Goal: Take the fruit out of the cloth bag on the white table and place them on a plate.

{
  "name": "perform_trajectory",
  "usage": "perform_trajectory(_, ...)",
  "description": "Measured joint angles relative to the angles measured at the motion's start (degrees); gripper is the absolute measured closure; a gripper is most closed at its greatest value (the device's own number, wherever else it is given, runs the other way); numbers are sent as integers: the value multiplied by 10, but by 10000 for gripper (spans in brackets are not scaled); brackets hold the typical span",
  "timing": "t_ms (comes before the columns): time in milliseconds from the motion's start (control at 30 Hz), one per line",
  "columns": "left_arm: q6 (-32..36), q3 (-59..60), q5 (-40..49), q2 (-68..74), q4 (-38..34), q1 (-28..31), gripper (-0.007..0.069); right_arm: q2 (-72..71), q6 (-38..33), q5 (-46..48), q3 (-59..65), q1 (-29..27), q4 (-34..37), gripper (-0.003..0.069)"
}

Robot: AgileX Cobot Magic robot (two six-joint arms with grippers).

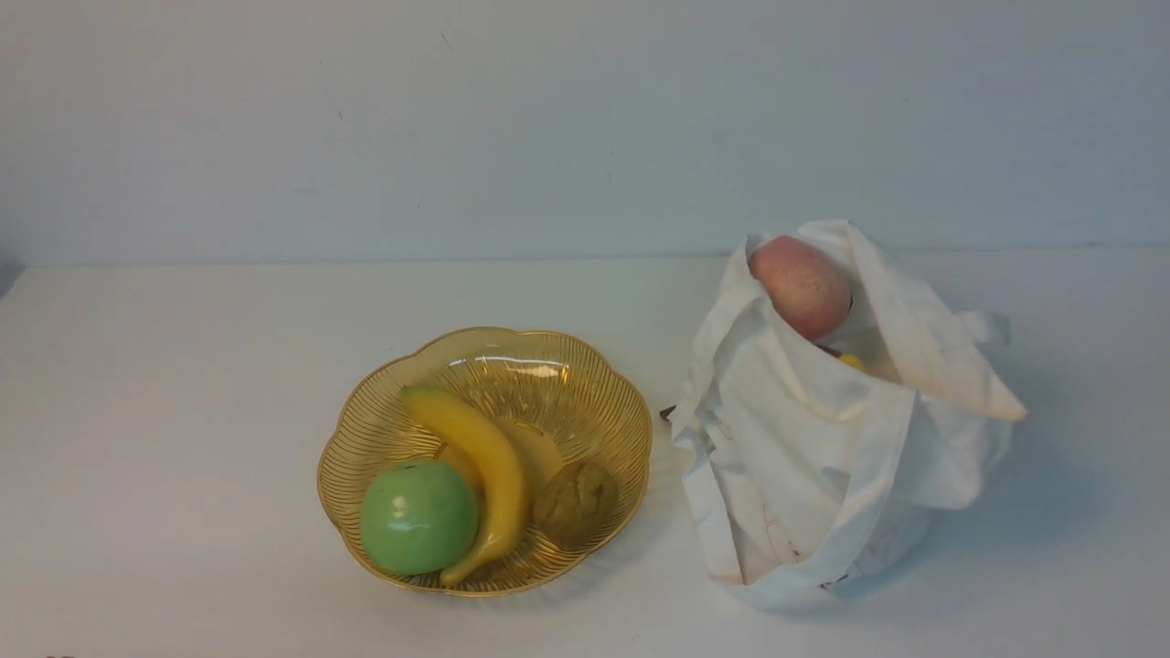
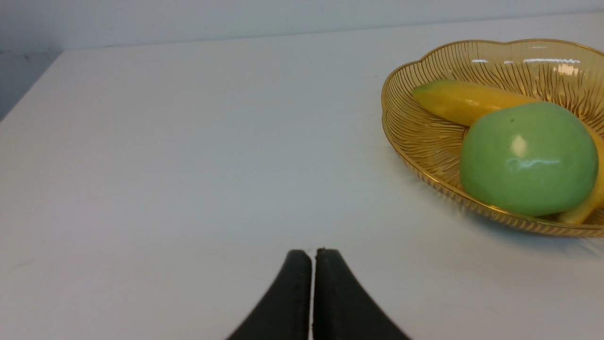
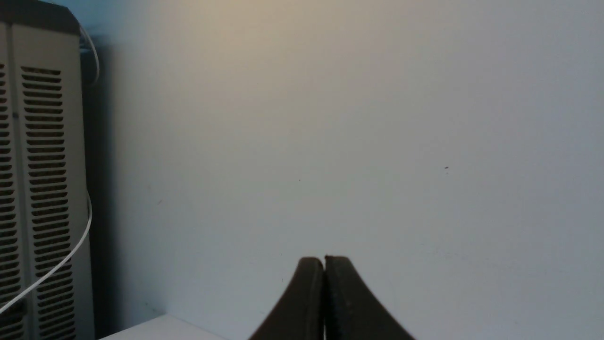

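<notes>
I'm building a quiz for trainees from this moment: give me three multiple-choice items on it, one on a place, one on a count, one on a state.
1. Where is the banana?
A. in the bag
B. in the plate
C. on the bare table

2. How many items lie in the plate?
A. one
B. three
C. five

3. How are the left gripper's fingers?
A. shut, empty
B. wide open
C. gripping the apple

Answers:
1 B: the banana lies across the plate.
2 B: banana, apple and brown lump.
3 A: the left gripper shows fingers pressed together with nothing between them.
</notes>
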Motion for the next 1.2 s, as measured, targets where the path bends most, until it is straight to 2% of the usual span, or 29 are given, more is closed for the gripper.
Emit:
perform_trajectory(133, 0, 0, 0, 0, 0, 0, 632, -4, -18, 29, 5, -5, 12, 670)
perform_trajectory(200, 0, 0, 0, 0, 0, 0, 632, -18, -19, 44, 20, -35, 11, 670)
perform_trajectory(300, 0, 0, 0, 0, 0, 0, 632, -36, -22, 59, 75, -128, 0, 670)
perform_trajectory(367, 0, 0, 0, 0, 0, 0, 632, -40, -23, 63, 113, -173, -15, 670)
perform_trajectory(400, 0, 0, 0, 0, 0, 0, 632, -41, -23, 64, 118, -178, -15, 670)
perform_trajectory(433, 0, 0, 0, 0, 0, 0, 632, -47, -23, 67, 168, -219, -27, 670)
perform_trajectory(467, 0, 0, 0, 0, 0, 0, 632, -47, -23, 68, 168, -223, -28, 670)
perform_trajectory(567, 0, 0, 0, 0, 0, 0, 632, -71, -23, 76, 269, -287, -27, 670)
perform_trajectory(767, 0, 0, 0, 1, 0, 0, 632, -103, -23, 99, 304, -320, -18, 670)
perform_trajectory(1200, 0, 0, 0, 1, 0, 0, 632, -103, -23, 100, 304, -323, -18, 669)
